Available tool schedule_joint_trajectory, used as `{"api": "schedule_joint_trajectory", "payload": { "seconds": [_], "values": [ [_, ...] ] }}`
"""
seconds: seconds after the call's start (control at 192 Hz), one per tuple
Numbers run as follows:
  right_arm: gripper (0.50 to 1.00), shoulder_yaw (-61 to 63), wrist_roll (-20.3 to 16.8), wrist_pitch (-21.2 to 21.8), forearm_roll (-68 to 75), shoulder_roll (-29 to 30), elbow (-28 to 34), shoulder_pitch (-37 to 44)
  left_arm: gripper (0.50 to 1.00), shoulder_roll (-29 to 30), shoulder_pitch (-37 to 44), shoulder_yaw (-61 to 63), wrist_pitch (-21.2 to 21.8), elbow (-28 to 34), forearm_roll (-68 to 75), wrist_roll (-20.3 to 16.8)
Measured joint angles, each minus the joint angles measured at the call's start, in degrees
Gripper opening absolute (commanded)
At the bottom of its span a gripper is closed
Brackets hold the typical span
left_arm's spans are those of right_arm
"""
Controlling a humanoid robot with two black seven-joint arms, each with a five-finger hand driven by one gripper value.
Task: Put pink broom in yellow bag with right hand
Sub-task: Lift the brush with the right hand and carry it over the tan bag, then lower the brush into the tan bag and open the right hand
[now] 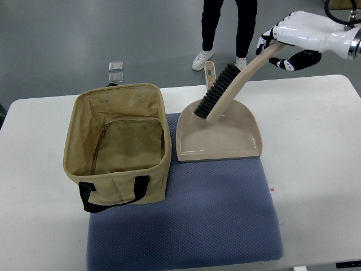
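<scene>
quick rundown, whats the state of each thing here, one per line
pale pink hand broom with black bristles: lifted, tilted, bristle end low over the dustpan
white right hand: shut on the broom's handle end
pale pink plastic dustpan: flat on the mat, nothing in it
tan-yellow fabric bag with black handles: upright, open-topped, empty
blue-grey mat: flat on the table
white table: bearing everything
person: standing beyond the table

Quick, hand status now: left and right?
Left: not in view.
Right hand: closed on the handle of the beige black-bristled hand broom, lifted over the beige plastic dustpan.
</scene>
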Motion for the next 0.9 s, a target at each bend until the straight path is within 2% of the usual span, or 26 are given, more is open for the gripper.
{"api": "schedule_joint_trajectory", "payload": {
  "seconds": [0.229,0.406,0.901],
  "values": [
    [0.5,-0.01,-0.06,3.32,0.39,1.01,-0.18,6.38,1.0,0.0,-0.01,-0.01,0.0,0.0,0.0,0.0],
    [0.5,-0.01,-0.35,4.56,2.5,5.14,-0.16,10.65,1.0,0.0,-0.01,-0.01,0.0,0.0,0.0,0.0],
    [0.5,-0.65,-0.59,4.59,0.75,23.47,-1.46,10.47,1.0,0.0,-0.01,-0.01,-0.01,0.0,0.0,0.0]
  ]
}}
